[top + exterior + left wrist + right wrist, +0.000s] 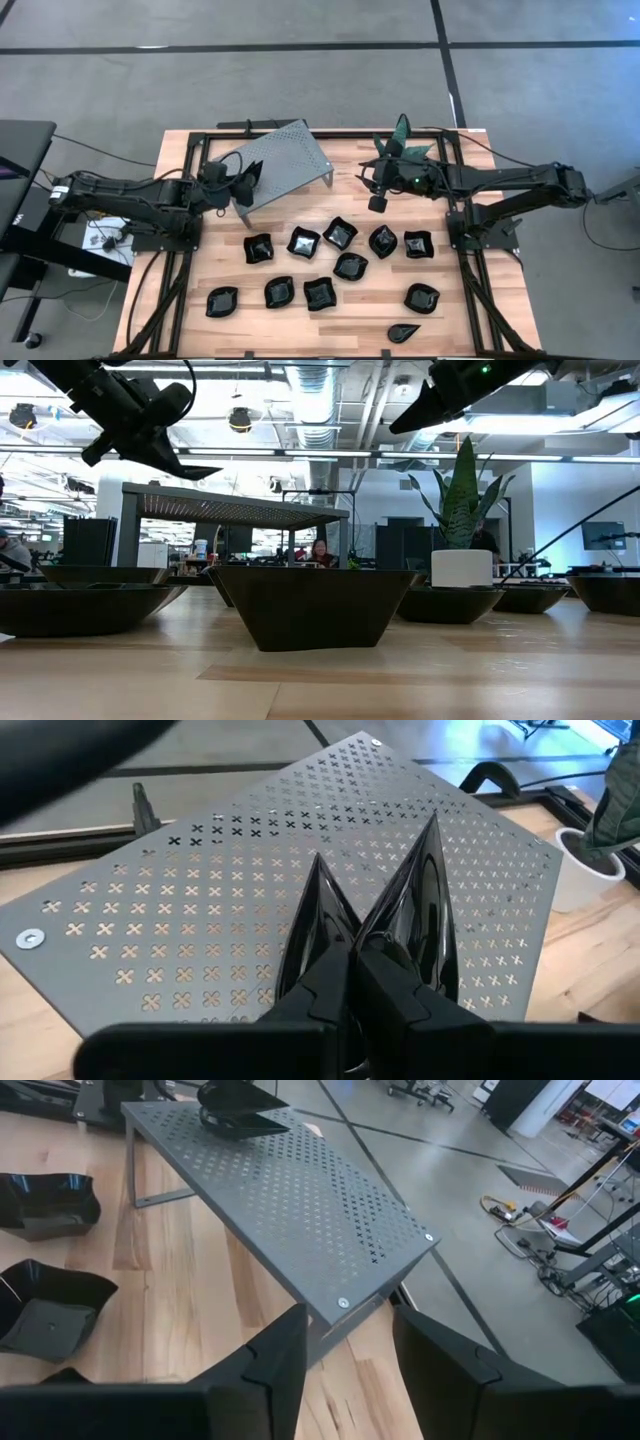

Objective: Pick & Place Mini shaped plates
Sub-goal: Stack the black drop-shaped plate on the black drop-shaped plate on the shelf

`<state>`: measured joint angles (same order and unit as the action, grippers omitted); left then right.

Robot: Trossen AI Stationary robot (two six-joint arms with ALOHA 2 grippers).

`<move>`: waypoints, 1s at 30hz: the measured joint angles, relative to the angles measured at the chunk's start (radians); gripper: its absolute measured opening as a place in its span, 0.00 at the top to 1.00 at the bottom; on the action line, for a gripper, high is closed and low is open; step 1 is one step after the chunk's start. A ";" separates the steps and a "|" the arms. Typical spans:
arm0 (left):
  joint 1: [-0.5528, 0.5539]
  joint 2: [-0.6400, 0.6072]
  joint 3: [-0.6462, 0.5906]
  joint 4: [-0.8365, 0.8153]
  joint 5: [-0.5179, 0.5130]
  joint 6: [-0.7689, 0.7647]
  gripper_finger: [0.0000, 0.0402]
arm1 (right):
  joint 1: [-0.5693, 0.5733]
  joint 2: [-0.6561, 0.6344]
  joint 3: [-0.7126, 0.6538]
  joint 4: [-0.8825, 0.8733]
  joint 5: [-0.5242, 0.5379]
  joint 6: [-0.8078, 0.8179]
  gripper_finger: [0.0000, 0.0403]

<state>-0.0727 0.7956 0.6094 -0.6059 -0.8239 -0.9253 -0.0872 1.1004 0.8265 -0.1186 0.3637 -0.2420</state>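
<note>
My left gripper (243,183) is shut on a glossy black mini shaped plate (400,920), which hangs just above the left end of the grey perforated stand (290,160). The right wrist view shows that plate (240,1112) over the stand's far end. Several more black plates (340,235) rest on their bases across the near half of the wooden table. My right gripper (378,203) hangs open and empty above the table to the right of the stand, its fingers (285,1355) apart. My left gripper pinches the plate's near rim (362,948) between its two fingers. The fingers slant down from the table's left side. The plate reaches away from them, two pointed corners (430,835) leading, and hangs clear of the stand's top.
A green spiky plant in a white pot (462,565) stands at the far right behind my right gripper. Black frame rails (200,150) run along the table's edges. A teardrop plate (404,330) lies near the front edge.
</note>
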 joint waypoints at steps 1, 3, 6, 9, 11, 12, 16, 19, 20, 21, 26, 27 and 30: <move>0.000 0.000 0.000 0.000 0.000 -0.001 0.95 | 0.000 0.000 0.000 0.000 0.000 0.000 0.64; 0.000 0.000 0.000 0.000 -0.001 -0.017 0.95 | 0.000 0.000 0.000 0.000 0.000 0.000 0.64; 0.000 0.000 -0.012 0.000 -0.003 -0.032 0.95 | 0.000 0.000 0.000 0.000 0.000 0.000 0.64; 0.000 0.000 -0.048 -0.001 -0.002 -0.057 0.95 | 0.000 0.000 0.000 0.000 0.000 0.000 0.63; 0.000 0.000 -0.064 0.004 -0.009 -0.074 0.95 | 0.000 0.000 0.000 0.000 0.000 0.000 0.63; 0.000 -0.001 -0.067 0.006 -0.018 -0.078 0.95 | 0.000 0.000 0.000 0.000 0.000 0.000 0.63; 0.000 -0.003 -0.069 0.003 -0.048 -0.075 0.95 | 0.000 0.000 0.000 0.000 0.000 -0.001 0.64; 0.000 -0.004 -0.069 0.002 -0.048 -0.075 0.95 | 0.000 0.000 0.000 0.000 0.000 -0.001 0.64; 0.000 -0.004 -0.069 0.003 -0.046 -0.075 0.95 | 0.000 0.000 0.000 0.000 0.000 -0.001 0.64; 0.000 -0.004 -0.069 0.003 -0.046 -0.075 0.95 | 0.000 0.000 0.000 0.000 0.000 -0.001 0.64; 0.000 -0.004 -0.069 0.003 -0.043 -0.078 0.95 | 0.000 0.000 0.000 0.000 0.000 -0.001 0.63; 0.000 -0.004 -0.069 0.003 -0.043 -0.078 0.94 | 0.000 0.000 0.000 0.000 0.000 -0.001 0.63; 0.000 -0.004 -0.069 0.004 -0.042 -0.078 0.91 | 0.000 0.000 0.000 0.000 0.000 -0.001 0.63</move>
<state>-0.0727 0.7918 0.5404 -0.6022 -0.8664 -1.0037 -0.0868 1.1004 0.8265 -0.1184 0.3637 -0.2428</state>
